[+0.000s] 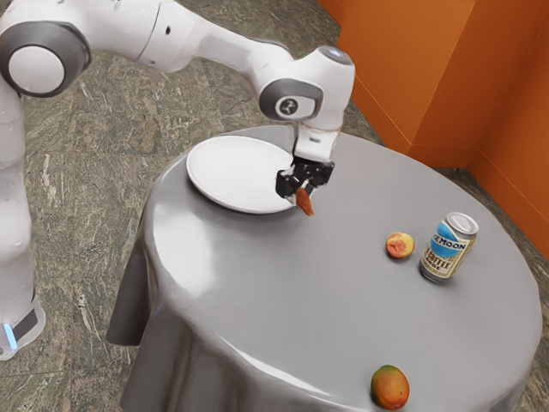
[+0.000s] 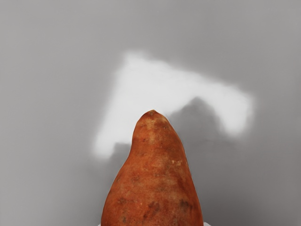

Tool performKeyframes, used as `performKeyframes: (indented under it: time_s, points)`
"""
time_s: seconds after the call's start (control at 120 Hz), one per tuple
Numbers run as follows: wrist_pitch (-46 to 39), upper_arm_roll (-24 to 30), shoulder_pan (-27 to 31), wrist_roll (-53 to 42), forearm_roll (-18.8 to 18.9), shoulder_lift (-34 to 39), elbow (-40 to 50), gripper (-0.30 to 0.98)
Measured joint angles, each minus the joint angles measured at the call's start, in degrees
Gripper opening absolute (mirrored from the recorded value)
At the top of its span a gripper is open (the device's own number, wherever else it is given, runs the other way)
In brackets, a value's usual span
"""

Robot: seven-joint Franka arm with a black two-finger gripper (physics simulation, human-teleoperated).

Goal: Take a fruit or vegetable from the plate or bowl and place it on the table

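Note:
My gripper (image 1: 302,190) is over the table (image 1: 343,318), beside the plate's edge in the exterior view, shut on an orange-brown sweet potato (image 1: 305,202). The sweet potato points downward from between the fingers. In the wrist view the sweet potato (image 2: 153,179) rises from the lower edge, its narrow tip in front of the grey tabletop (image 2: 56,94). The white plate (image 1: 236,172) lies at the table's far left in the exterior view, and no food is visible on it.
Toward the exterior view's right stand a can (image 1: 449,247) and, beside it, a peach-like fruit (image 1: 400,245). A red-green mango (image 1: 390,387) lies near the table's front edge. Orange walls (image 1: 403,69) rise behind the table.

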State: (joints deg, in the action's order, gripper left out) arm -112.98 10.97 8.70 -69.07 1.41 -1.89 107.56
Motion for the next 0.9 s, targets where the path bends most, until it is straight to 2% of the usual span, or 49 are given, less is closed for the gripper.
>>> performKeyframes:
  time_s: [0.083, 0.233, 0.667, 0.775, 0.9]
  points:
    - [0.09, 0.72, -0.93, 0.01, 0.03, -0.14, -0.39, 0.16]
    - [0.17, 2.87, 1.16, 0.04, 0.10, -0.26, -0.64, 0.16]
    - [0.29, 4.78, 1.85, 0.11, 0.32, -0.45, -1.40, 0.17]
    - [0.40, 5.04, 1.00, 0.04, 0.32, -0.50, -1.37, 0.43]
    - [0.18, 5.34, 0.73, 0.23, 0.17, -0.34, -1.37, 0.58]
